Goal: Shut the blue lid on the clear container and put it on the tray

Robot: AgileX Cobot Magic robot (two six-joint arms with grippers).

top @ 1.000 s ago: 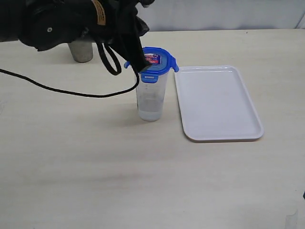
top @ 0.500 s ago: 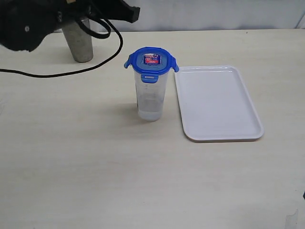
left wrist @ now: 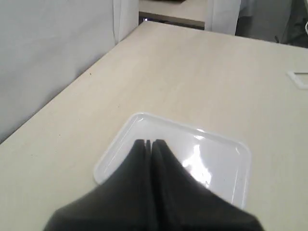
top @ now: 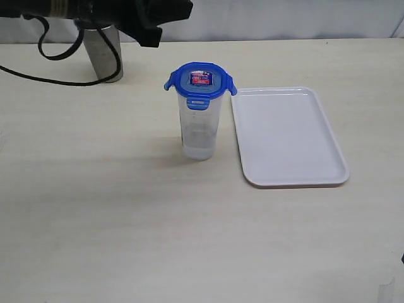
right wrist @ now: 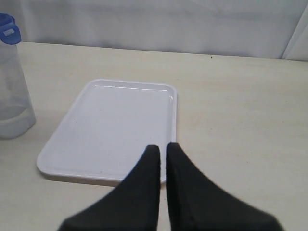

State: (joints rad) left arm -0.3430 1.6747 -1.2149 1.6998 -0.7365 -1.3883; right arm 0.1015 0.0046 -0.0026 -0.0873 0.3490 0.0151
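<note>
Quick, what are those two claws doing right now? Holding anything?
Left gripper: closed, holding nothing.
Right gripper: closed, holding nothing.

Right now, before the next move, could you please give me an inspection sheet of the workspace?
Surface: pale table, no spill seen.
Job's things: blue lid sits on the clear container, side flaps sticking out. The container stands upright on the table beside the tray, not on it. The tray holds nothing.
Clutter: grey metal cup at the back, partly hidden by the left arm.
Grippers: left gripper shut, empty; right gripper shut, empty, facing the tray.
Cables: black cable trails from the left arm across the table by the cup.
Surroundings: pale wall behind the table.
</note>
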